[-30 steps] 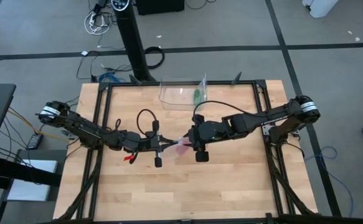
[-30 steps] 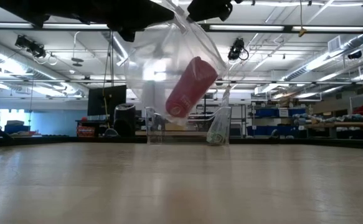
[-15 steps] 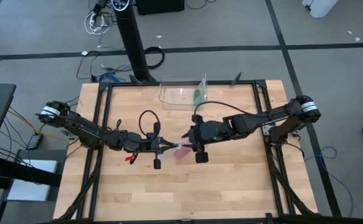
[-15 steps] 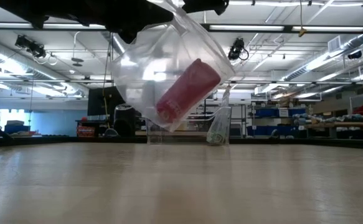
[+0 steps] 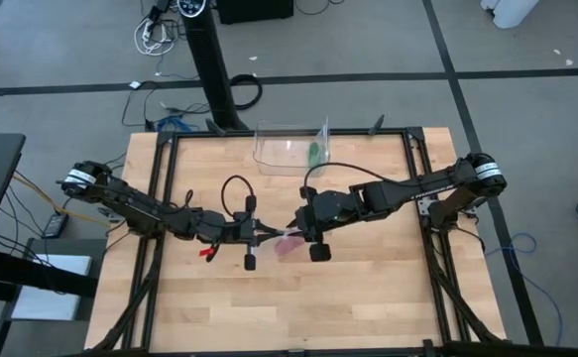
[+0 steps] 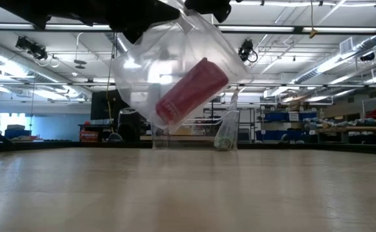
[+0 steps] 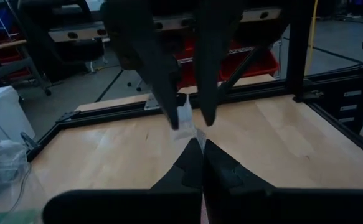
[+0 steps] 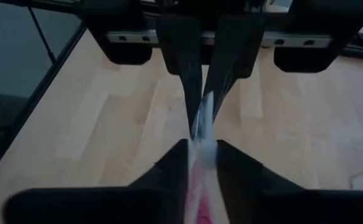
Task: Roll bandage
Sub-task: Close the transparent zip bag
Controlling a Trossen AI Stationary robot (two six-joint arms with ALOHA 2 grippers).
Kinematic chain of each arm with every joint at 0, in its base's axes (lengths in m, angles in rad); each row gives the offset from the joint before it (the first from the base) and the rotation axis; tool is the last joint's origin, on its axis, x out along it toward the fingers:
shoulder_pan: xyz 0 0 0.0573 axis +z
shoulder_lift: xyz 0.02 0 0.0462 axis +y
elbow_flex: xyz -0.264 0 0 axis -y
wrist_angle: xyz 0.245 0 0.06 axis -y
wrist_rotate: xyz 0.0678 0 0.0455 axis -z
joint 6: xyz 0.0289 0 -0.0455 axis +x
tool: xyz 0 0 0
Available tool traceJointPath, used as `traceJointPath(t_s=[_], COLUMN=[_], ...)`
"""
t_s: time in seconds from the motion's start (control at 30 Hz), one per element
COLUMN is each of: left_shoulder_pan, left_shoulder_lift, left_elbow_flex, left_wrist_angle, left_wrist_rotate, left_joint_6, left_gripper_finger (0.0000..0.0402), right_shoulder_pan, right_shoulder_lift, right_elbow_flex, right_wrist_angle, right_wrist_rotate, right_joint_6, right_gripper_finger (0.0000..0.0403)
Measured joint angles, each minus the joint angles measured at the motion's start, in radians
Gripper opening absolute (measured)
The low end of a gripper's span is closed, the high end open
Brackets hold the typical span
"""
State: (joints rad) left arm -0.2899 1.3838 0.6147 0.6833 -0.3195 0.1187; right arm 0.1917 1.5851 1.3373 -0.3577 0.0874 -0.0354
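Pale wooden-plank bench (image 5: 368,288) in a black metal frame, on a grey floor crossed by dark lines. A black post (image 5: 212,69) stands behind the bench, with loose cables beside it. Clear plastic container (image 5: 289,149) at the far edge, a small green item (image 5: 313,154) inside it. Low view: workshop room, ceiling lights, shelving with blue bins (image 6: 291,119).

Left tool (image 5: 269,235) and right tool (image 5: 293,226) meet at bench centre. The left is pinched together on the top edge of a clear plastic bag (image 6: 175,71); the right is still partly open, closing around it. The bag hangs clear of the bench. Inside it lies a magenta-pink roll of bandage (image 6: 191,91), tilted.

Against half a second ago: the right tool has moved slightly toward the left one, the bag has swung, and the roll lies flatter.
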Motion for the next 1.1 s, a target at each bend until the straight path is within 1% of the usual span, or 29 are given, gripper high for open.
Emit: traceJointPath(t_s=[0.13, 0.17, 0.23, 0.47, 0.67, 0.9, 1.1], left_shoulder_pan=[0.000, 0.000, 0.000, 0.000, 0.000, 0.000, -0.002], left_shoulder_lift=[0.000, 0.000, 0.000, 0.000, -0.001, -0.002, -0.003], left_elbow_flex=[0.000, 0.000, 0.000, 0.000, 0.000, -0.001, -0.002], left_wrist_angle=[0.004, 0.004, 0.006, 0.022, 0.025, 0.026, 0.047], left_wrist_rotate=[0.000, 0.000, 0.000, -0.002, -0.004, -0.004, -0.003], left_joint_6=[0.000, 0.000, 0.000, 0.004, 0.005, 0.006, 0.011], left_gripper_finger=[0.0001, 0.0001, 0.0001, 0.0001, 0.0001, 0.0001, 0.0001], right_shoulder_pan=[-0.003, -0.003, -0.003, -0.003, -0.002, 0.000, 0.000], right_shoulder_lift=[-0.001, -0.001, -0.001, -0.001, -0.001, -0.001, -0.001], right_elbow_flex=[0.000, 0.000, 0.000, 0.001, 0.002, 0.003, 0.003], right_wrist_angle=[-0.001, -0.002, -0.002, -0.036, -0.059, -0.099, -0.130], right_wrist_rotate=[-0.002, -0.002, -0.002, -0.001, -0.001, 0.001, 0.001], right_joint_6=[-0.009, -0.011, -0.011, 0.001, 0.006, 0.022, 0.026], right_gripper_finger=[0.0031, 0.0021, 0.0012, 0.0038, 0.0024, 0.0032, 0.0027])
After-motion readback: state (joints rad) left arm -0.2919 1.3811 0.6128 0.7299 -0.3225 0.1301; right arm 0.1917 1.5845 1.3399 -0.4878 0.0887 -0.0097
